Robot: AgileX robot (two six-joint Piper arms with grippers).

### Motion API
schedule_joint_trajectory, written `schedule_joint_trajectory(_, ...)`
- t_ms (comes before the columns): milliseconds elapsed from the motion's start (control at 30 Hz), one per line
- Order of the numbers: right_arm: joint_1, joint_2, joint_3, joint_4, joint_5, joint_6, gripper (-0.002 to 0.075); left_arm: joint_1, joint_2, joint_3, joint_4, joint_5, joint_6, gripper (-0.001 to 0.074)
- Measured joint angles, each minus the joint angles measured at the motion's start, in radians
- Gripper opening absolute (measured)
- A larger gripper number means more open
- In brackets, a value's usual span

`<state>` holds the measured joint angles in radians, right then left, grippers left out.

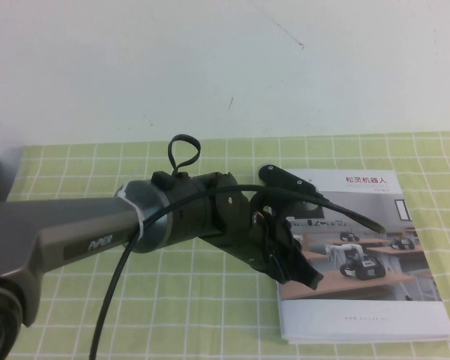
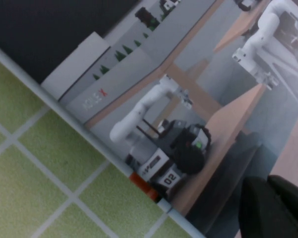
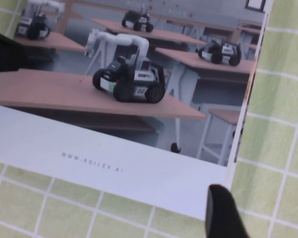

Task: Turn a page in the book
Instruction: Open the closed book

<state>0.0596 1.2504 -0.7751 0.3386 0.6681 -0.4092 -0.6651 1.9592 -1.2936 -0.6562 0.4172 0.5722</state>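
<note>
1. Three views, and you start with the high one: the book (image 1: pixel 364 255) lies closed on the green checked tablecloth (image 1: pixel 180 315), on the robot's right side of the table, cover leaf up. You can read the red title "松灵机器人" at the cover's upper right, and a faint line of small grey print on the white strip under the classroom photo. The left arm (image 1: pixel 75 240), marked "PiPER" on its grey link, reaches across from the left, and the left gripper (image 1: pixel 296 262) hangs over the book's left edge. From here you cannot tell how its fingers are set. The right gripper does not appear in this view.

2. In the left wrist view you look down on the page (image 2: pixel 188 99): a wheeled robot carrying a white arm and a plate reading "02". The book's edge runs diagonally against the cloth. A dark part of the left gripper shows at one corner, and its grip is not visible here either.

3. In the right wrist view you can read "WWW.AGILEX.AI" on the white strip of the cover. One dark fingertip (image 3: pixel 223 210) of the right gripper (image 3: pixel 268 218) sits over the cloth just beside the book's corner, and the other is barely in frame, with a wide gap between them and nothing held.
</note>
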Motion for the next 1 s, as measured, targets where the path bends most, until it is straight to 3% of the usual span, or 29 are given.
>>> schedule_joint_trajectory(400,0.000,0.257,-0.081,0.070,-0.039,-0.032,0.0445,0.000,0.022,-0.006,0.027,-0.006,-0.024,-0.0004)
schedule_joint_trajectory(600,0.000,0.370,-0.182,0.173,0.007,-0.120,0.0449,0.000,0.022,-0.006,0.027,-0.006,-0.040,-0.0004)
schedule_joint_trajectory(1000,0.000,0.462,-0.213,0.180,0.027,-0.130,0.0449,0.000,0.022,-0.006,0.027,-0.006,-0.042,-0.0004)
